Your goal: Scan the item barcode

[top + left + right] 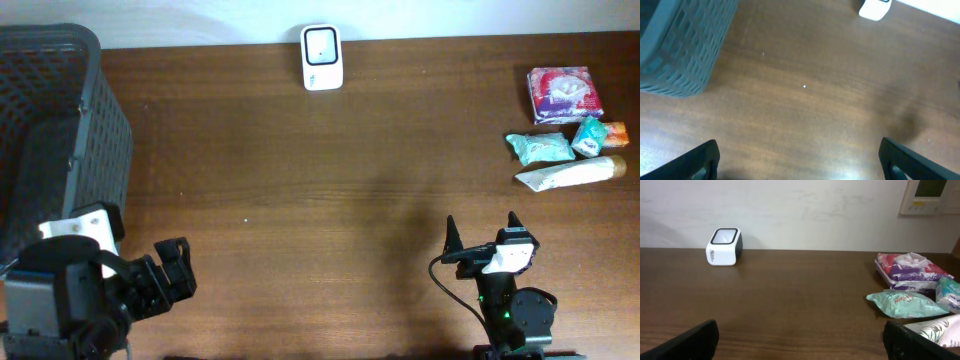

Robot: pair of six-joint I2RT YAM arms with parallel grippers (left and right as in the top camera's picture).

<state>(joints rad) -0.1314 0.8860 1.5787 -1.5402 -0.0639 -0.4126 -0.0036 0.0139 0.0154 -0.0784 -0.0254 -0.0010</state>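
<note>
The white box-shaped barcode scanner point(321, 58) has rounded corners and a pale window in a dark frame. It stands at the far edge of the brown wood-grain table point(300, 180). Grey print on the scanner's side wall is too small to read.

Five items lie clustered well to the right of the scanner:
- purple-and-red crinkled plastic packet point(565, 94)
- teal crinkled pouch point(540, 148)
- small teal packet point(600, 133)
- small orange packet
- white tube with a tan cap point(570, 174), leaf pattern on its body

Their lettering cannot be read.

The dark grey plastic lattice basket point(50, 130) stands well to the left of the scanner.

The left gripper point(180, 268) sits nearer than the scanner and to its left, fingers spread wide, holding nothing. The right gripper point(482, 225) sits nearer than the scanner and to its right, fingers likewise spread, empty.
</note>
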